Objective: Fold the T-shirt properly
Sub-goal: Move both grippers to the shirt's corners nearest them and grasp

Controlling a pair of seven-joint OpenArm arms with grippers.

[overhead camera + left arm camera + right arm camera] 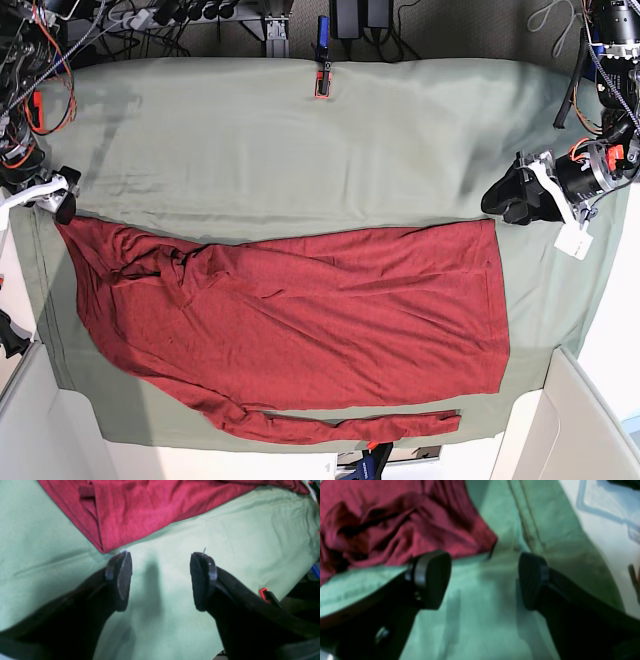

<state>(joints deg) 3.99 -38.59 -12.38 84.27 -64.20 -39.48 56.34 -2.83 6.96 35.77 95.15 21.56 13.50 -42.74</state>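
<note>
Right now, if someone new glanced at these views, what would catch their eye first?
The dark red T-shirt dominates, spread across the near half of the pale green table cloth, bunched at one end, with one long sleeve stretched along the cloth's near edge. Both grippers, left and right, stand open and empty at opposite corners of the shirt's far edge.

A pale green cloth covers the tabletop, creased in places. Tangled cables and power bricks run along the far edge. A clamp pins the cloth there. Light falls evenly.
</note>
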